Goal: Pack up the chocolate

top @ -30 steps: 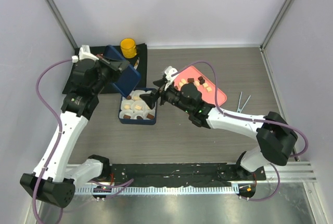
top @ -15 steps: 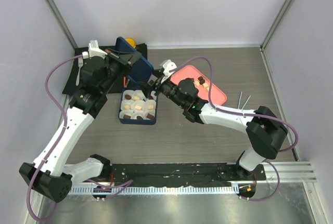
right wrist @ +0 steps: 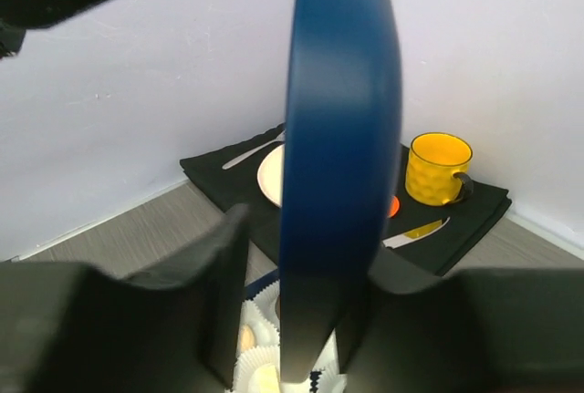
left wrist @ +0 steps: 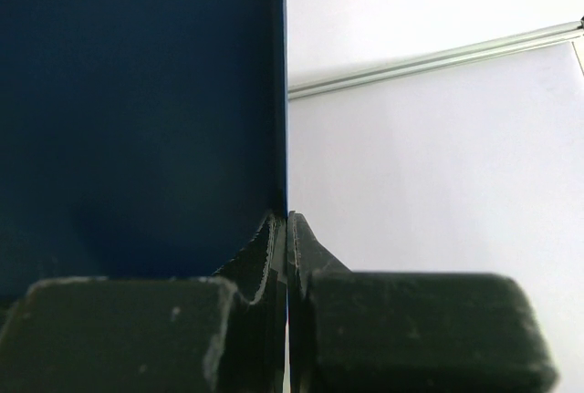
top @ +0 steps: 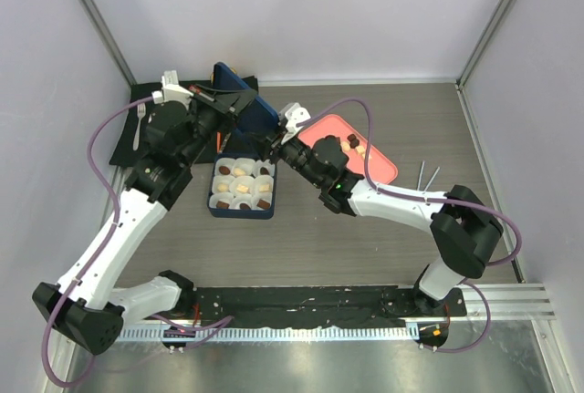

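Note:
A dark blue box (top: 212, 203) on the table holds white paper cups with chocolate (top: 241, 187), brown and cream pieces. More chocolate (top: 352, 140) lies on the pink tray (top: 383, 170). Its blue lid (top: 246, 106) stands on edge in the air above the box's far side. My left gripper (top: 222, 99) is shut on the lid's rim (left wrist: 137, 110), jaws pinched at its edge (left wrist: 287, 229). My right gripper (right wrist: 306, 247) straddles the lid (right wrist: 342, 138) from the other side. One finger lies against it and a gap shows at the other finger (right wrist: 224, 293).
Behind the lid a black placemat (right wrist: 474, 206) carries a yellow mug (right wrist: 438, 167), a white plate (right wrist: 272, 172), a knife and a fork (top: 140, 124). Metal tongs (top: 423, 177) lie right of the pink tray. The cell walls stand close at back and left.
The left arm has swung the lid up and right, from tilted over the mat to standing on edge. The right gripper has moved up to it and narrowed its jaws around the lid.

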### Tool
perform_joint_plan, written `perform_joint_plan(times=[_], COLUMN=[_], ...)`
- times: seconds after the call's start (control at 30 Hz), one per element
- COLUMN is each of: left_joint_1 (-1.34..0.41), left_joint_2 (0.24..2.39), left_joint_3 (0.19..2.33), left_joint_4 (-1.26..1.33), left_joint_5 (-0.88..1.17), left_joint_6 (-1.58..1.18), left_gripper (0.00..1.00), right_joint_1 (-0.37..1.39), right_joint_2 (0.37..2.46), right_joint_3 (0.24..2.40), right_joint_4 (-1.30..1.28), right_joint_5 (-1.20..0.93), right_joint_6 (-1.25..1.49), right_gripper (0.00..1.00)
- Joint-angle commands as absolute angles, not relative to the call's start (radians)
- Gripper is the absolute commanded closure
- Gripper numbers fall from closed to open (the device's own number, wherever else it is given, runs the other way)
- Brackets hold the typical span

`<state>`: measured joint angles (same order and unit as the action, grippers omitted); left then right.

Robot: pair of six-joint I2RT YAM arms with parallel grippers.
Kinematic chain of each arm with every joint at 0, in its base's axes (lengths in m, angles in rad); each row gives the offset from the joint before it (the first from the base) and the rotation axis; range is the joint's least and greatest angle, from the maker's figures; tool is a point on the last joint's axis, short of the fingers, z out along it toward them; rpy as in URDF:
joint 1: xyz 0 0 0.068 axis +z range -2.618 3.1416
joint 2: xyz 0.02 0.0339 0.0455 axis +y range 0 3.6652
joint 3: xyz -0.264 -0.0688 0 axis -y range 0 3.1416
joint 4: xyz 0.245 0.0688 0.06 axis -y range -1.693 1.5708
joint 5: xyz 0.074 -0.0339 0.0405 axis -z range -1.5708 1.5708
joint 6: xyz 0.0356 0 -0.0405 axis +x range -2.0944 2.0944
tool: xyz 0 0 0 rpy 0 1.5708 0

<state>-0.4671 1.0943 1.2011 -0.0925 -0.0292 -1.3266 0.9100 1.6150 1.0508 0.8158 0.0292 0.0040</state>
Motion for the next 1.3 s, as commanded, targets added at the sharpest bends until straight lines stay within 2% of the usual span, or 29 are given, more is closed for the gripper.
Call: perform_joint_plan(times=[0.0,0.03,0.13,0.2,0.3,0.33,0.4,0.53,0.73,1.03,1.27], left_joint_1=[-0.479,-0.479,-0.479,-0.479,-0.479,-0.479,-0.479,-0.477,-0.479,-0.479,-0.479], left_joint_2=[1.054,1.046,1.026,1.008,0.974,0.963,0.937,0.910,0.952,1.065,1.045], left_joint_3=[1.189,1.186,1.183,1.183,1.187,1.193,1.204,1.253,1.307,1.336,1.246], left_joint_4=[-0.006,-0.003,-0.037,-0.069,-0.141,-0.188,-0.242,-0.417,-0.523,-0.532,-0.468], left_joint_5=[-0.017,-0.015,-0.021,-0.031,-0.070,-0.084,-0.132,-0.208,-0.177,-0.092,-0.147], left_joint_6=[-1.344,-1.341,-1.313,-1.295,-1.241,-1.209,-1.178,-1.095,-1.060,-1.049,-1.095], left_gripper=[1.00,1.00,0.98,0.91,0.74,0.64,0.55,0.27,0.10,0.07,0.15], right_joint_1=[0.913,0.913,0.913,0.913,0.913,0.913,0.913,0.920,0.957,1.020,1.043], right_joint_2=[1.591,1.588,1.572,1.560,1.540,1.537,1.525,1.511,1.506,1.522,1.542], right_joint_3=[1.097,1.095,1.094,1.091,1.086,1.086,1.085,1.081,1.072,1.058,1.049], right_joint_4=[0.871,0.861,0.836,0.822,0.792,0.772,0.747,0.670,0.635,0.670,0.713], right_joint_5=[0.052,0.055,0.063,0.061,0.069,0.071,0.086,0.144,0.293,0.431,0.485], right_joint_6=[-0.047,-0.052,-0.083,-0.101,-0.139,-0.164,-0.201,-0.303,-0.501,-0.683,-0.756], right_gripper=[0.65,0.72,0.83,0.87,0.94,0.95,0.95,0.96,0.98,0.98,0.97])
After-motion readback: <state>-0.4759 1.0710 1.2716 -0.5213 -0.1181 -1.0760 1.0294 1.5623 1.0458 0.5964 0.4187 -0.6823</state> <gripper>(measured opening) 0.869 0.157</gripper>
